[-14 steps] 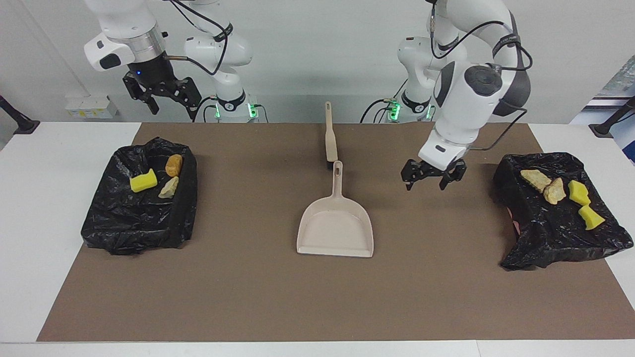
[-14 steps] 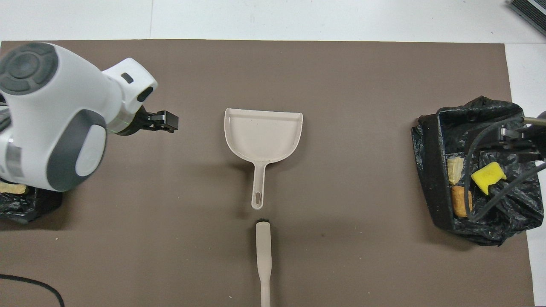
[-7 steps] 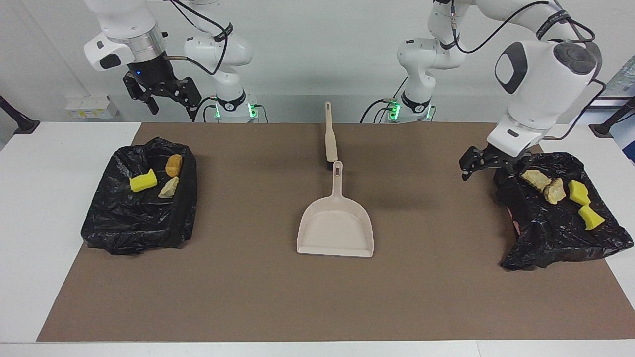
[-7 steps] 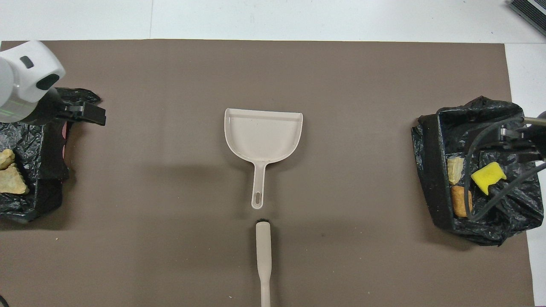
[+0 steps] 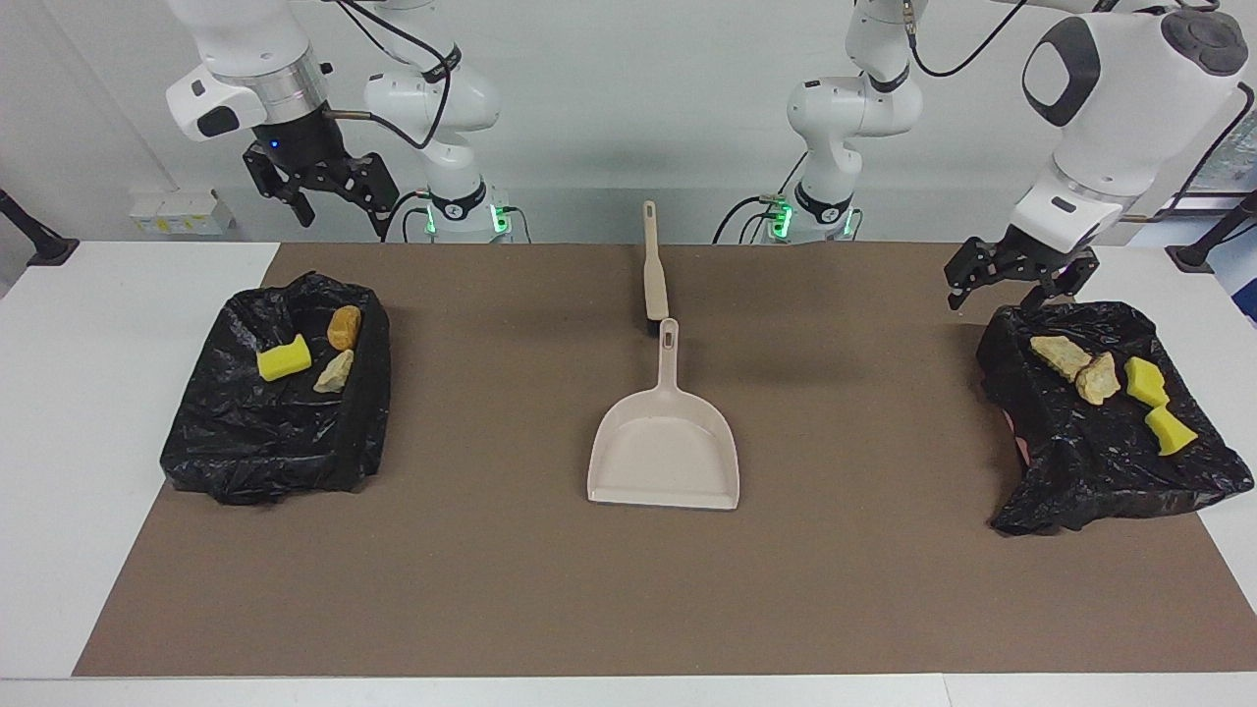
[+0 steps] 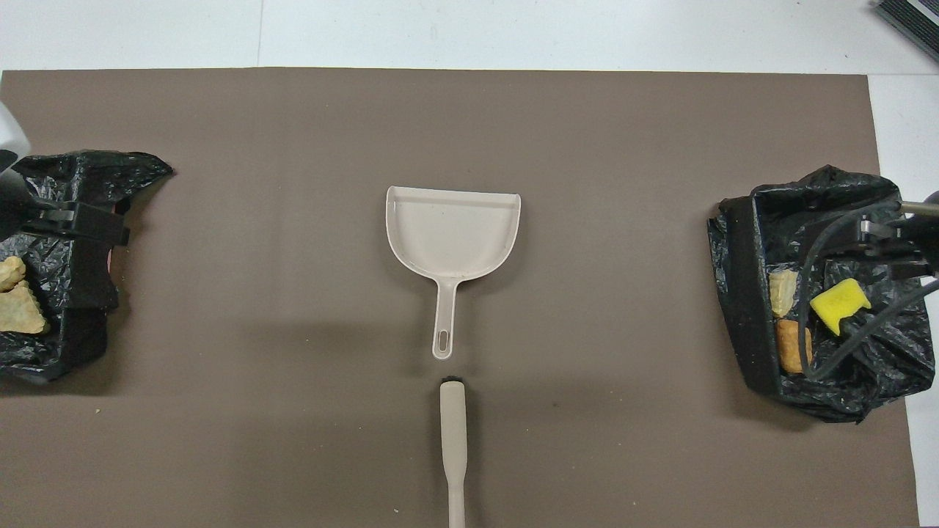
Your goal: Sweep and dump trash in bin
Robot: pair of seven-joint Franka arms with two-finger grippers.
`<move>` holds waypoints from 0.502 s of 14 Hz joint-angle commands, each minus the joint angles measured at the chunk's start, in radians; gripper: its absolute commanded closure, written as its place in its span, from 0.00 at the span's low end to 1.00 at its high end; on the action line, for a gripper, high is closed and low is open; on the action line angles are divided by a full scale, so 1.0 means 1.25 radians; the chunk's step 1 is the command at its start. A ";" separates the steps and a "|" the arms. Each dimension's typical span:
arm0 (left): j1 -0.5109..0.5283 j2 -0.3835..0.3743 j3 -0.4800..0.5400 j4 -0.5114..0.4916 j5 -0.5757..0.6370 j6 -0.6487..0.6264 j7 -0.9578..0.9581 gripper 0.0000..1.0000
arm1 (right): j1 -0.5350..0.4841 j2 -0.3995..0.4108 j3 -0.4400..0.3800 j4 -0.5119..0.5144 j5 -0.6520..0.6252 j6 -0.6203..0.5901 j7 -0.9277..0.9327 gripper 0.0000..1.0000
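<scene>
The trash lies in two black bag-lined bins. The bin (image 5: 255, 462) at the right arm's end holds a yellow sponge chunk (image 5: 284, 357) and two bread pieces (image 5: 344, 326). In the bin (image 5: 1080, 491) at the left arm's end lie two bread pieces (image 5: 1061, 353) and two yellow sponge chunks (image 5: 1144, 381). A beige dustpan (image 5: 665, 442) rests mid-mat, empty, with the brush (image 5: 653, 265) in line with its handle, nearer the robots. My left gripper (image 5: 997, 295) hangs open over its bin's rim. High above the other bin, my right gripper (image 5: 344, 221) waits open.
A brown mat (image 5: 491, 589) covers most of the white table. The overhead view shows the dustpan (image 6: 452, 231), the brush handle (image 6: 453, 440), both bins (image 6: 741, 293) (image 6: 73, 293), my left gripper (image 6: 81, 224) and my right gripper (image 6: 891, 235).
My left gripper has swung from beside the dustpan toward its end of the table and risen, ending over that bin's rim. The right arm has stayed put.
</scene>
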 commanded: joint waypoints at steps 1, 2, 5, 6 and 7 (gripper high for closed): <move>0.009 -0.015 0.004 0.019 -0.001 -0.058 0.018 0.00 | -0.004 -0.003 0.003 -0.004 -0.007 -0.001 -0.018 0.00; 0.009 -0.024 0.002 0.013 -0.001 -0.063 0.018 0.00 | -0.004 -0.003 0.003 -0.004 -0.006 0.000 -0.018 0.00; 0.009 -0.031 0.004 0.011 0.004 -0.079 0.020 0.00 | -0.007 -0.003 0.003 -0.004 -0.005 0.000 -0.018 0.00; 0.009 -0.027 0.004 0.016 0.005 -0.086 0.020 0.00 | -0.007 -0.003 0.003 -0.004 -0.005 0.000 -0.018 0.00; 0.008 -0.027 0.004 0.016 0.005 -0.091 0.020 0.00 | -0.007 -0.003 0.003 -0.004 -0.005 0.000 -0.018 0.00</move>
